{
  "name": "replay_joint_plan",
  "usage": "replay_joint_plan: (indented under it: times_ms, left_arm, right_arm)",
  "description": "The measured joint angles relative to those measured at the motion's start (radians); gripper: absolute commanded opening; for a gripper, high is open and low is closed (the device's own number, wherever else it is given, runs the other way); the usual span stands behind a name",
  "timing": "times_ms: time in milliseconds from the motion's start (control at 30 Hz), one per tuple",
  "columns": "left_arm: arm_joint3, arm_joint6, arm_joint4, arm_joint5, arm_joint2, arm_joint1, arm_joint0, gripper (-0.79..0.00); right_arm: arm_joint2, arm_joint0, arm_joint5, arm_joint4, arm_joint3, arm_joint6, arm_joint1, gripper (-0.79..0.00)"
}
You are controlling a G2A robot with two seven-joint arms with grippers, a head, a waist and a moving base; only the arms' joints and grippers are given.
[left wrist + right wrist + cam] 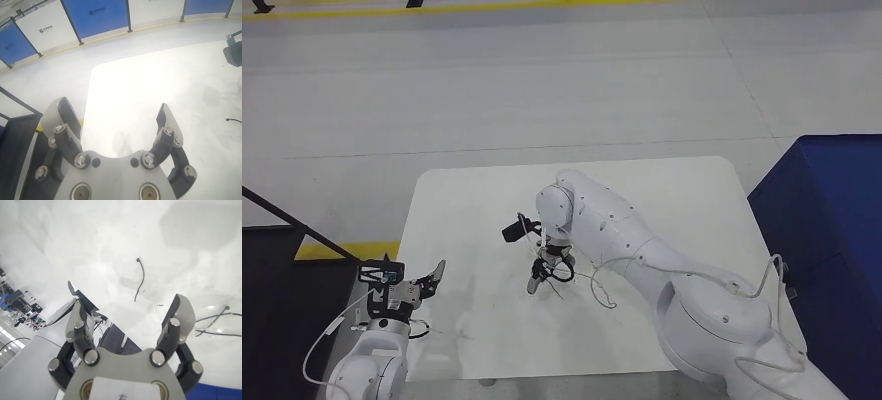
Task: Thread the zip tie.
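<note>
A black zip tie [140,279] lies loose and slightly curved on the white table [672,200], its small head at the far end. My right gripper [128,303] hovers just above it, open, with nothing between the fingers; in the top view it sits near the table's middle [547,272]. My left gripper [113,103] is open and empty over the table's near left corner [422,283], well away from the tie. One thin black end of a zip tie [233,119] shows at the edge of the left wrist view.
More black zip ties [213,321] lie crossed beside the right gripper, seemingly under clear plastic. A blue cabinet [832,230] stands off the table's right side and a black frame [282,230] off its left. The table's far half is bare.
</note>
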Motion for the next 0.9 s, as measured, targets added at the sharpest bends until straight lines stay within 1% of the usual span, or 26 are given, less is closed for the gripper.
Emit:
replay_joint_plan:
  times_ms: [33, 67, 133, 167, 233, 300, 367, 433, 833, 900]
  left_arm:
    - [0.0, 0.0, 0.0, 0.0, 0.0, 0.0, 0.0, 0.0]
    - [0.0, 0.0, 0.0, 0.0, 0.0, 0.0, 0.0, 0.0]
    - [0.0, 0.0, 0.0, 0.0, 0.0, 0.0, 0.0, 0.0]
    - [0.0, 0.0, 0.0, 0.0, 0.0, 0.0, 0.0, 0.0]
    - [0.0, 0.0, 0.0, 0.0, 0.0, 0.0, 0.0, 0.0]
    - [0.0, 0.0, 0.0, 0.0, 0.0, 0.0, 0.0, 0.0]
    - [0.0, 0.0, 0.0, 0.0, 0.0, 0.0, 0.0, 0.0]
    - [0.0, 0.0, 0.0, 0.0, 0.0, 0.0, 0.0, 0.0]
    - [0.0, 0.0, 0.0, 0.0, 0.0, 0.0, 0.0, 0.0]
    - [0.0, 0.0, 0.0, 0.0, 0.0, 0.0, 0.0, 0.0]
  right_arm:
    - [-0.002, -0.004, 0.001, -0.007, -0.005, 0.004, -0.003, -0.185]
    - [-0.005, -0.01, -0.003, -0.015, -0.006, 0.011, -0.005, -0.302]
    - [-0.011, -0.02, -0.003, -0.032, -0.003, 0.017, -0.011, -0.351]
    - [-0.013, -0.025, -0.004, -0.04, -0.002, 0.018, -0.014, -0.4]
    - [-0.013, -0.033, -0.008, -0.05, 0.008, 0.018, -0.021, -0.44]
    - [-0.013, -0.037, 0.002, -0.073, 0.021, 0.013, -0.028, -0.453]
    - [-0.013, -0.039, 0.013, -0.09, 0.03, 0.001, -0.035, -0.486]
    - [-0.012, -0.042, 0.016, -0.098, 0.04, -0.007, -0.041, -0.486]
    - [0.008, -0.047, 0.014, -0.115, 0.096, -0.035, -0.07, -0.557]
    - [0.013, -0.048, 0.01, -0.115, 0.106, -0.039, -0.073, -0.579]
